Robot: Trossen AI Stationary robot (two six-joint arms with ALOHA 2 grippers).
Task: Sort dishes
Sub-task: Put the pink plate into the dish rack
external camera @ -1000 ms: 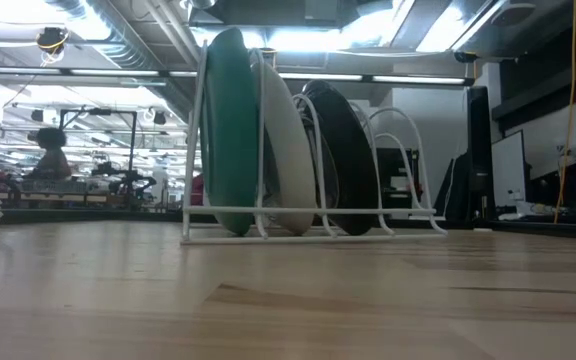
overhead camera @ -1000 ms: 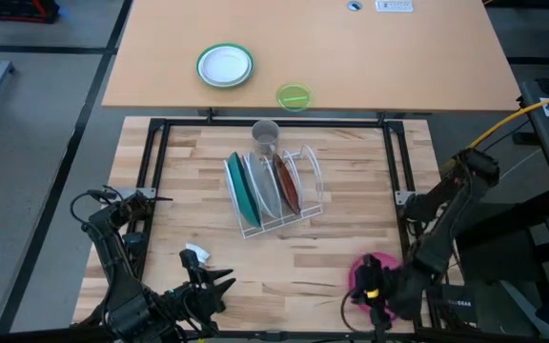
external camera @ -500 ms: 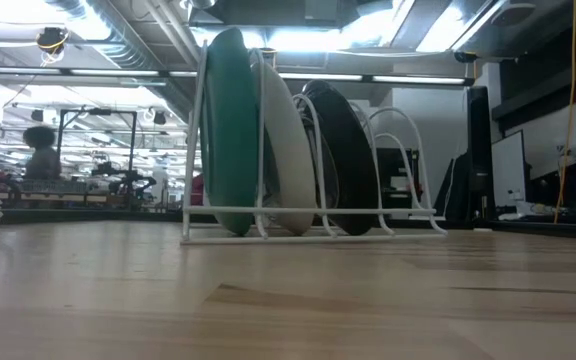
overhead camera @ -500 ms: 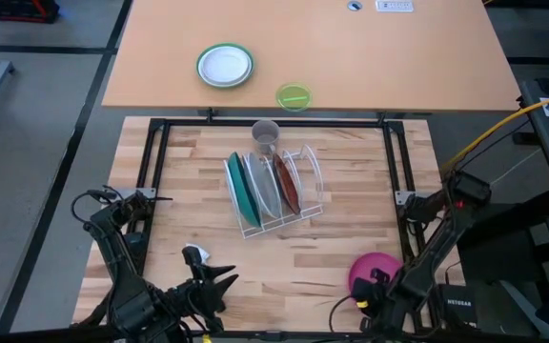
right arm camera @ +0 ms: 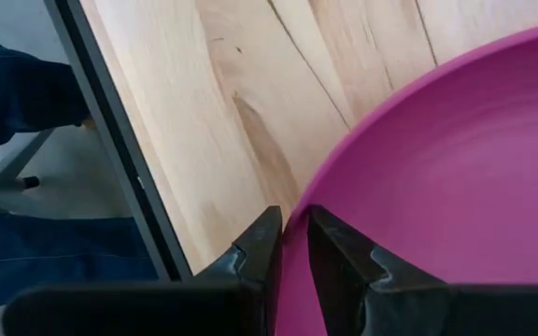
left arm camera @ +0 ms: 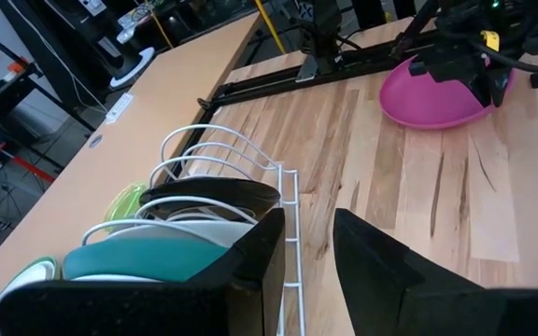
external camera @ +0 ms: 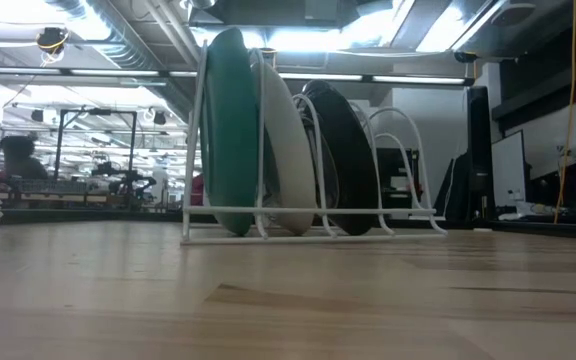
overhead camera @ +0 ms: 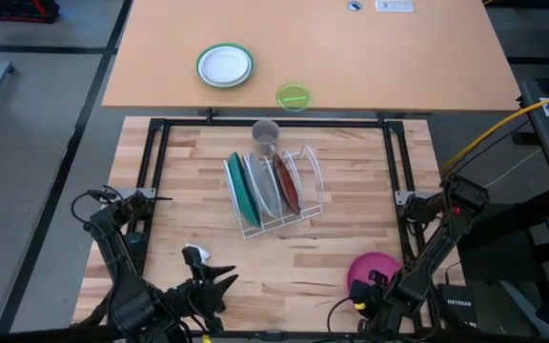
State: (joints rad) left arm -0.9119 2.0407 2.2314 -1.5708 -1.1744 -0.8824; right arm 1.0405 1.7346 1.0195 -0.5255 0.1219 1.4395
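Three plates racked, one pink plate left

Three dishes, the teal-green round plate (overhead camera: 237, 191), the plain white plate (overhead camera: 261, 184) and the dark red flowered plate (overhead camera: 286, 183), stand in the white wire rack (overhead camera: 308, 205). The round magenta plate (overhead camera: 372, 272) sits at the desk (overhead camera: 189, 219) edge, its rim straddled by the right hand (right arm camera: 291, 245). Since a second ago it has stayed flat as that arm came down. The left hand (left arm camera: 306, 245) waits, empty.

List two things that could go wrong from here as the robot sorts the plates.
1. The right gripper straddles only the thin rim of the pink plate, so the plate could slip or tip when lifted.
2. The plate sits near the table's front edge, so a slip might send it off the table.
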